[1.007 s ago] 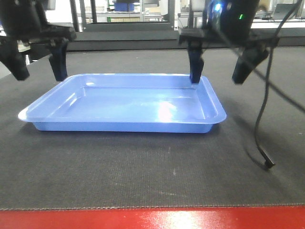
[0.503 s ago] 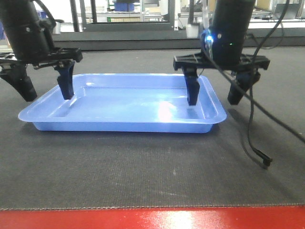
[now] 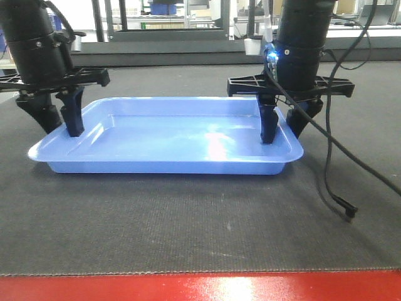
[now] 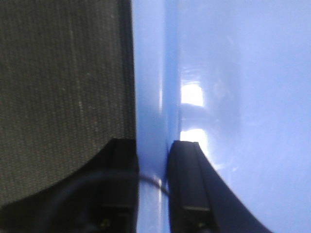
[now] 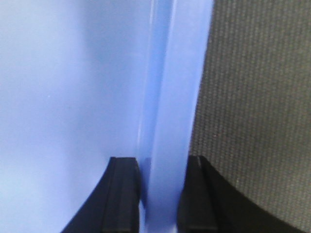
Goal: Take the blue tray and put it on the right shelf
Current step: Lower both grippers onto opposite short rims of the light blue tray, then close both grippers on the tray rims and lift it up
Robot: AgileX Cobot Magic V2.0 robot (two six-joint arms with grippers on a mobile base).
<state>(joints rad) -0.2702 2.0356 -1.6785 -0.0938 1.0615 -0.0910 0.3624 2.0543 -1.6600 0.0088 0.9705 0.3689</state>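
The tray (image 3: 169, 135) is light blue, shiny, wide and shallow, with round corners and a rim that flares out. It lies level on the dark mat (image 3: 188, 219), long side near.

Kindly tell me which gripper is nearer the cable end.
Right. The right gripper grips the blue tray rim facing the cable end; the left gripper grips the opposite rim.
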